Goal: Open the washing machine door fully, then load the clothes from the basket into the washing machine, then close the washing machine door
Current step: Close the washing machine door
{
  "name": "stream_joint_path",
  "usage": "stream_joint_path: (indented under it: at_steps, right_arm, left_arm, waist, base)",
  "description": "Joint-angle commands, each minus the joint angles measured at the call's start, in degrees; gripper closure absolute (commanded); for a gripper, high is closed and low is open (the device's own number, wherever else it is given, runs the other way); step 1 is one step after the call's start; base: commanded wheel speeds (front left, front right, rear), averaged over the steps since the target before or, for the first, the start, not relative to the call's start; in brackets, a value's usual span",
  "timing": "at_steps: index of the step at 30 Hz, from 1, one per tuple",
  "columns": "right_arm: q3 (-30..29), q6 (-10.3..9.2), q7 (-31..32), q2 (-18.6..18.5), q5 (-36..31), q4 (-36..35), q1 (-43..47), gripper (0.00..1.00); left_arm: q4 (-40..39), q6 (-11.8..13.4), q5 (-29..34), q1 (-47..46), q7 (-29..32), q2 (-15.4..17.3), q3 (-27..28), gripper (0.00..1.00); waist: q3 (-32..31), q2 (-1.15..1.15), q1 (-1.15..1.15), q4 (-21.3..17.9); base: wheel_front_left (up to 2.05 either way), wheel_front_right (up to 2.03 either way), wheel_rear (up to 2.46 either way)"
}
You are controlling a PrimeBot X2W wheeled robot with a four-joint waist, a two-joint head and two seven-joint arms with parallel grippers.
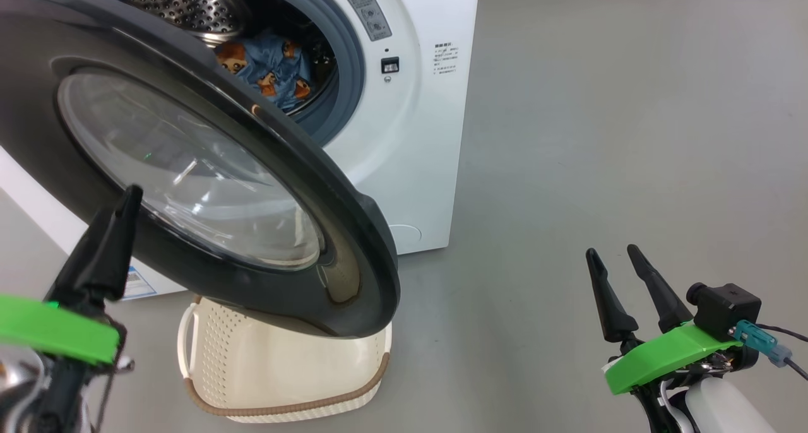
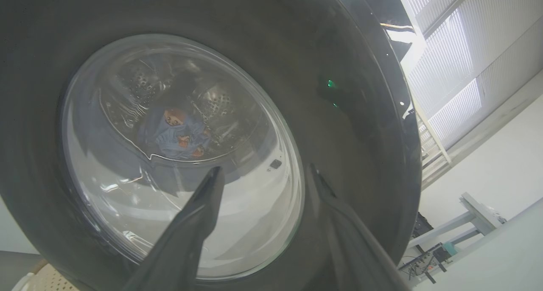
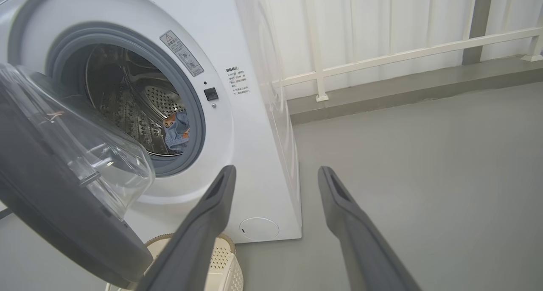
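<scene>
Now the left gripper [image 2: 266, 169] sits low on the left, close to the outer side of the washing machine door [image 1: 208, 168]. Its fingers are spread wide and hold nothing. The door hangs half open over the basket [image 1: 284, 370]. The clothes [image 1: 271, 67] lie inside the washing machine [image 1: 416, 136]. I think closing comes next: push slowly on the black ring, not the glass. The right gripper [image 1: 612, 251] is far right, wide and empty.
</scene>
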Motion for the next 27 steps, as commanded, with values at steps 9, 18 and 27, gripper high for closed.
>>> stream_joint_path:
  at_steps: [9,18,27]
  right_arm:
    - [1.78,0.31,-0.46,-1.34,-0.43,-1.29,-1.95,0.0]
    - [2.43,0.31,-0.46,-2.3,-0.19,-0.76,-1.97,0.0]
    - [2.65,0.31,-0.46,-3.17,0.01,-0.51,-1.76,0.0]
  left_arm:
    - [2.42,-3.12,9.43,6.23,-17.47,-1.05,1.53,0.0]
    - [9.62,-3.71,19.57,10.14,-30.89,1.76,-4.61,0.0]
    - [14.97,-3.43,26.47,10.62,-37.04,3.82,-7.68,0.0]
  waist:
    - [-0.43,0.0,0.0,-0.57]
    - [-1.23,0.0,0.0,-0.4]
    - [-2.02,0.0,0.0,-0.07]
  base:
    - [0.0,0.0,0.0]
    - [0.0,0.0,0.0]
    - [0.0,0.0,0.0]
